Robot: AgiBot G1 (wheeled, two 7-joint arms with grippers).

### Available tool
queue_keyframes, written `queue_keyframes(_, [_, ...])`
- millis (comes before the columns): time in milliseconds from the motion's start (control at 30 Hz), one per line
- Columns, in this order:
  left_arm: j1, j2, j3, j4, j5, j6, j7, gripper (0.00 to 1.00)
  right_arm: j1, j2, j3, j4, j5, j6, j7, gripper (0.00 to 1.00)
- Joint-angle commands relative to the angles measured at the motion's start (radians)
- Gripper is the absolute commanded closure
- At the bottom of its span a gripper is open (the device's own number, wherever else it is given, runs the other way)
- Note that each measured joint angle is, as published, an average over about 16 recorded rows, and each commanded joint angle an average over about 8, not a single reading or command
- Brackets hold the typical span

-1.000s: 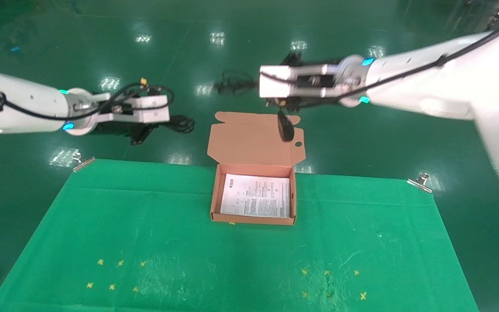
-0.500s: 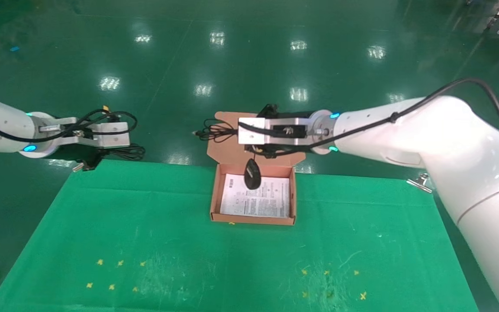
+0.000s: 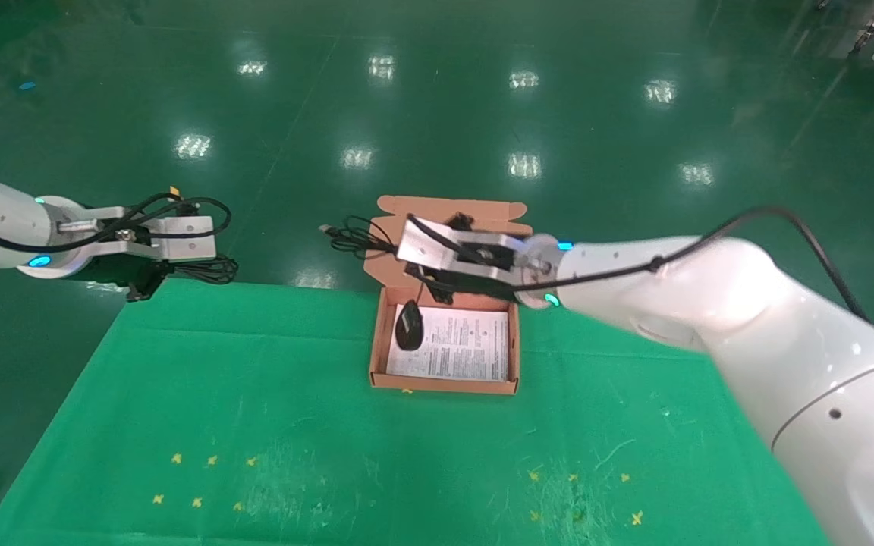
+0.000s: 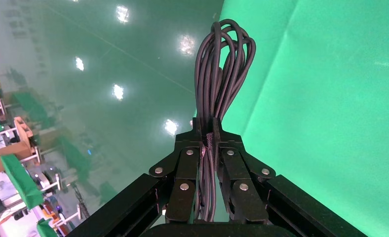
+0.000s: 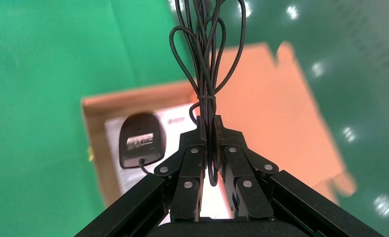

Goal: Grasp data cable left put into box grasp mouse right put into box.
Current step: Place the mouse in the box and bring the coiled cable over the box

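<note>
The salmon-orange box stands open at the table's far middle, lid folded back, with a white printed sheet inside. My right gripper hovers over the box's far edge, shut on the mouse's coiled cord. The black mouse is at the box's left side over the sheet, underside up in the right wrist view; I cannot tell whether it rests there. My left gripper is off the table's far-left corner, shut on the data cable.
A green cloth covers the table, with yellow cross marks near the front left and front right. Shiny green floor lies beyond the far edge. The right arm reaches across the table's right half.
My right gripper came down and nearer with the mouse, from above the lid to the box; the mouse came over the sheet. My left gripper moved left and lower with the data cable.
</note>
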Motion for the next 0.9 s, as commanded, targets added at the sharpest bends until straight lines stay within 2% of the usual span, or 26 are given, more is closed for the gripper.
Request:
queue_keyframes(33, [0.001, -0.001, 0.000, -0.004, 0.001, 0.001, -0.003, 1.00, -0.013, 0.000, -0.020, -0.025, 0.034, 0.012, 0.037, 0.88])
queue_keyframes(233, [0.002, -0.003, 0.001, -0.009, 0.004, 0.004, -0.005, 1.00, -0.029, 0.000, -0.074, -0.063, 0.060, 0.017, 0.095, 0.13])
queue_keyframes(267, [0.002, -0.003, 0.001, -0.010, 0.004, 0.004, -0.005, 1.00, -0.030, 0.000, -0.077, -0.065, 0.062, 0.017, 0.097, 0.04])
queue_keyframes(300, [0.002, -0.004, 0.001, -0.010, 0.004, 0.004, -0.005, 1.00, -0.031, 0.000, -0.081, -0.067, 0.063, 0.017, 0.099, 0.00])
queue_keyframes(633, [0.020, 0.025, -0.003, -0.002, -0.016, -0.027, -0.002, 1.00, -0.033, 0.025, -0.078, -0.028, 0.062, 0.016, 0.100, 0.00])
queue_keyframes(767, [0.051, 0.091, -0.009, 0.037, -0.055, -0.104, 0.020, 1.00, -0.019, 0.066, -0.084, 0.006, 0.055, 0.027, 0.111, 0.00])
queue_keyframes(900, [0.080, 0.182, -0.019, 0.124, -0.106, -0.212, 0.068, 1.00, 0.011, 0.156, -0.087, 0.064, 0.030, 0.041, 0.126, 0.00])
